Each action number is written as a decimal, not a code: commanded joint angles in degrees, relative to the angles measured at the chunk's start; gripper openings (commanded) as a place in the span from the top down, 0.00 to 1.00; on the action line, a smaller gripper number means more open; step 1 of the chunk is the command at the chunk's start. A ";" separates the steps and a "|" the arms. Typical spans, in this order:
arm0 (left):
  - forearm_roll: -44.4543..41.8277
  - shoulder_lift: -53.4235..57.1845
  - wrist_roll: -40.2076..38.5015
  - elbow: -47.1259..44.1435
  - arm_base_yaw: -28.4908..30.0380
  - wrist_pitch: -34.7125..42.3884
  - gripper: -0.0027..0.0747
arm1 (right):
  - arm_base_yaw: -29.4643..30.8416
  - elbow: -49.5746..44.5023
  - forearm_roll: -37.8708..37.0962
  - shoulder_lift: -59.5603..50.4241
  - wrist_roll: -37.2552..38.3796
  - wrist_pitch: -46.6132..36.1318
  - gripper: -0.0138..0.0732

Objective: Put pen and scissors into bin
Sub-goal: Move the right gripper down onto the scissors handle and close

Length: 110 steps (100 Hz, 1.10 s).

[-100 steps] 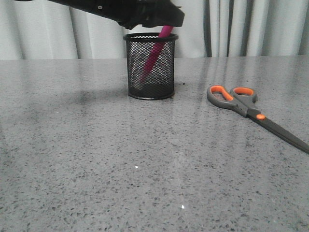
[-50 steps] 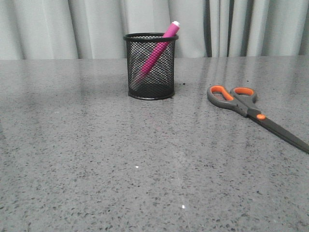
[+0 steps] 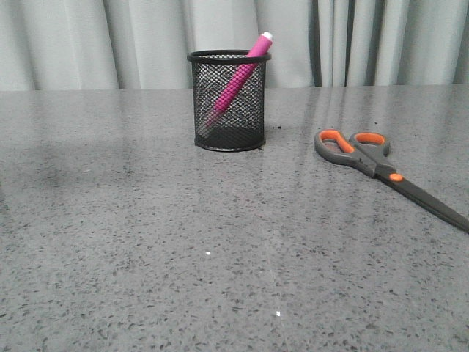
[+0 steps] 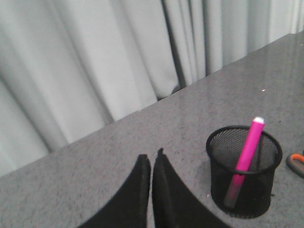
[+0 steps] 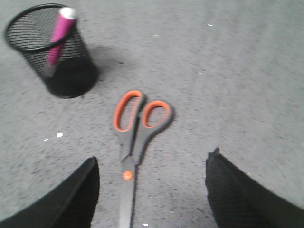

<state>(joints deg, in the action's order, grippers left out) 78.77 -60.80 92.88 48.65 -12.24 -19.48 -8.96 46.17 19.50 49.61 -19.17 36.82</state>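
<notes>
The black mesh bin (image 3: pixel 229 101) stands at the back middle of the table. The pink pen (image 3: pixel 238 77) leans inside it, its white end sticking out over the rim. The scissors (image 3: pixel 381 170) lie flat on the table to the right, closed, handles toward the bin. Neither gripper shows in the front view. In the left wrist view my left gripper (image 4: pixel 151 159) is shut and empty, away from the bin (image 4: pixel 244 173) and pen (image 4: pixel 248 151). In the right wrist view my right gripper (image 5: pixel 153 159) is open above the scissors (image 5: pixel 134 137), whose pivot lies between the fingers.
The table (image 3: pixel 146 242) is grey speckled stone. Pale curtains (image 3: pixel 110 40) hang behind its far edge. A few small white flecks (image 3: pixel 207 254) lie on the table surface.
Earlier my left arm was over the bin at the pen's top. It has since pulled out of the front view, leaving the pen leaning in the bin.
</notes>
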 commanded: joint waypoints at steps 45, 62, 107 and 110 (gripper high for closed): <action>4.24 7.87 -0.71 -8.82 0.15 2.25 0.99 | -10.36 25.96 -11.73 29.83 9.50 21.91 0.43; 4.80 7.87 -0.71 -8.82 0.15 2.25 0.99 | -11.12 27.91 -13.04 36.05 11.61 22.12 0.43; 4.90 7.87 -0.71 -8.82 0.15 2.25 0.99 | -11.12 28.03 -14.31 40.64 12.98 19.15 0.43; 4.90 7.87 -0.71 -8.82 0.15 2.25 0.99 | -11.12 28.03 -14.55 40.64 12.98 19.15 0.43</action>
<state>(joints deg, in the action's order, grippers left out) 81.70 -53.76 92.79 38.24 -12.24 -17.32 -20.18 72.38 5.92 92.32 -6.23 57.59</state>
